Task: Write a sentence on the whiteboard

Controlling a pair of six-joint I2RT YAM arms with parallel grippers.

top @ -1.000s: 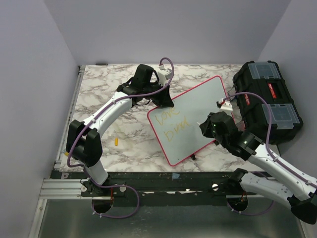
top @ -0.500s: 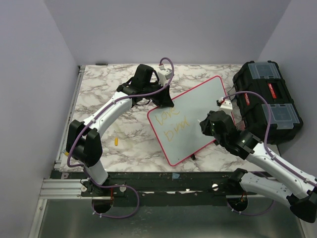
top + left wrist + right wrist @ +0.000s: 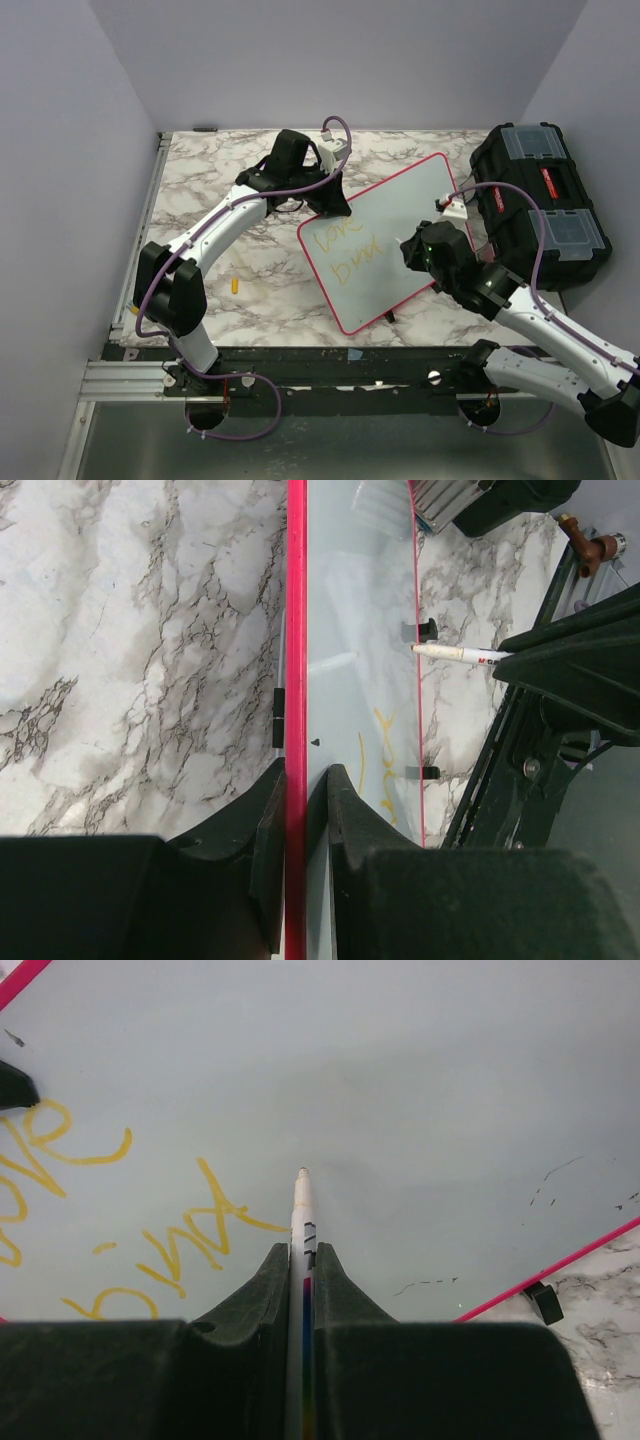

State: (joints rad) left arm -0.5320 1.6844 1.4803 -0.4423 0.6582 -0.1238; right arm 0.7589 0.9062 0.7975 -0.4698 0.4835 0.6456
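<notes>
Left arm (image 3: 225, 225) reached forward, left gripper (image 3: 297, 780) clamped on whiteboard (image 3: 400, 215) rim; right arm (image 3: 540, 320) bent inward, right gripper (image 3: 302, 1255) clamped on marker (image 3: 300, 1205) beside sentence (image 3: 345, 250).

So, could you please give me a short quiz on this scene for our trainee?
1. True or false: the left claw grips the whiteboard by its pink rim.
2. The right claw holds: A) a marker, B) a cloth, C) a clip?
3. Fill in: the sentence is written in ___ ink.
Key: 1 true; 2 A; 3 yellow.
</notes>
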